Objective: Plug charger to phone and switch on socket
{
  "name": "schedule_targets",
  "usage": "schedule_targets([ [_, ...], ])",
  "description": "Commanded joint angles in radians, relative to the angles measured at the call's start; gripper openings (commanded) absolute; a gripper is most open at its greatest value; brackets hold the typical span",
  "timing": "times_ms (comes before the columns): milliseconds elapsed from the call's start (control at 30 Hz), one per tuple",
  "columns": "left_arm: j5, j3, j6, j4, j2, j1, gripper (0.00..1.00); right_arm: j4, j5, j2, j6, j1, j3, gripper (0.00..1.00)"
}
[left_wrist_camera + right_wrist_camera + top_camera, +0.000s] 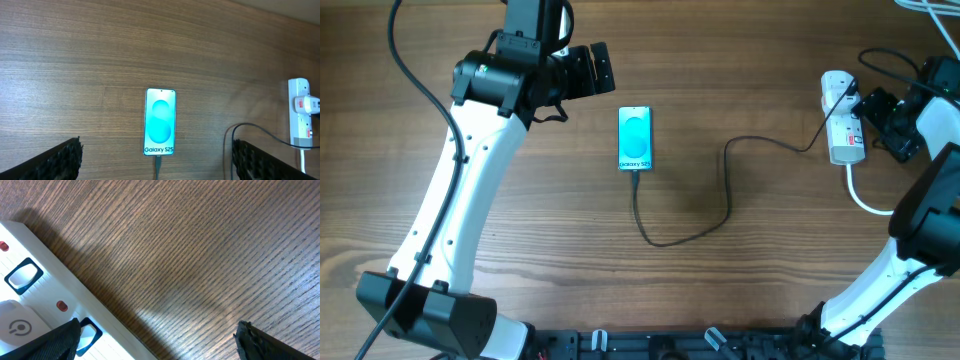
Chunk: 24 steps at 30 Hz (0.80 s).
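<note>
Phone (634,138) has charger (729,195) at its lower edge; left gripper (156,150) released, right gripper (159,327) released at socket (842,125).

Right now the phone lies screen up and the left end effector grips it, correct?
No: the left end effector is open and apart from the phone, as the left wrist view shows. The phone does lie screen up.

You read one text: "Galaxy S25", in black letters along the lower end of the phone (160,122) screen. It is sharp in the left wrist view and too small to make out overhead. You also see one sign, a grey power symbol on the white adapter (15,322) seated on the socket (47,292), in the right wrist view.
</note>
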Motion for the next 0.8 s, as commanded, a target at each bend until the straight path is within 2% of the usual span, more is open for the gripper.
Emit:
schedule_targets([
  [0, -0.013, -0.005, -0.009, 0.002, 0.007, 0.003, 1.00, -0.032, -0.092, 0.046, -0.073, 0.020, -0.016, 0.99],
  [267, -0.013, -0.005, -0.008, 0.002, 0.007, 0.003, 1.00, -0.049, -0.077, 0.046, -0.068, 0.020, -0.016, 1.00],
  [433, -0.013, -0.005, -0.009, 0.002, 0.007, 0.003, 1.00, -0.078, -0.075, 0.003, -0.006, 0.019, -0.014, 0.99],
  [633, -0.013, -0.005, -0.009, 0.002, 0.007, 0.003, 1.00, -0.155, 0.097, -0.154, 0.091, 0.019, -0.014, 1.00],
  [767, -0.013, -0.005, -0.009, 0.002, 0.007, 0.003, 1.00, -0.229, 0.055, -0.322, 0.120, 0.020, -0.015, 0.99],
])
